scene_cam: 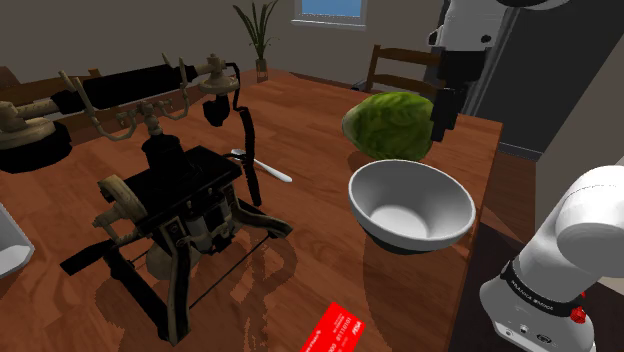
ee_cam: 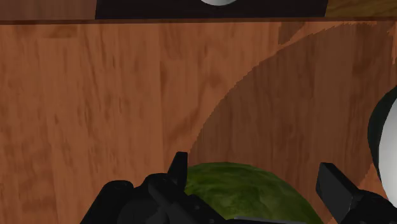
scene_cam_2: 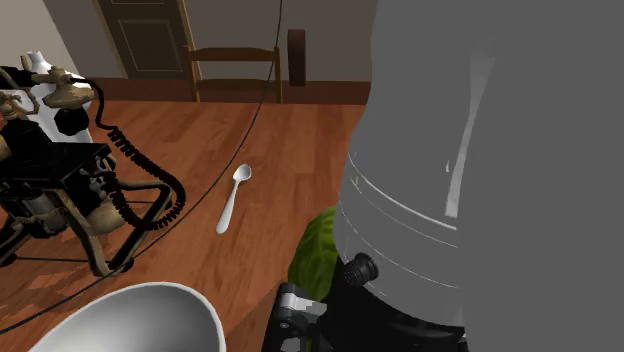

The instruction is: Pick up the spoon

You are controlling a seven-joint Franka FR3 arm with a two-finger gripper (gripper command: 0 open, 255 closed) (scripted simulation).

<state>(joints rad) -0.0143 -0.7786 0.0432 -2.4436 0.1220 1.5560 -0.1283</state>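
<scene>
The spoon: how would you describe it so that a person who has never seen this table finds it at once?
Start at the brown wooden table, then find the old black telephone and the green leafy head. The spoon lies flat on the bare wood between them. It is small, slim and white, unlike the big round white bowl nearby.

A reddish wooden table (ee_cam: 95, 95) is being crossed by a broad curved shadow. The gripper (ee_cam: 252, 164) is being held over it with its black fingers (ee_cam: 337, 184) spread apart — a green cabbage (ee_cam: 248, 194) is being framed between them. A white bowl (ee_cam: 387, 137) is being shown just beside one finger.
</scene>
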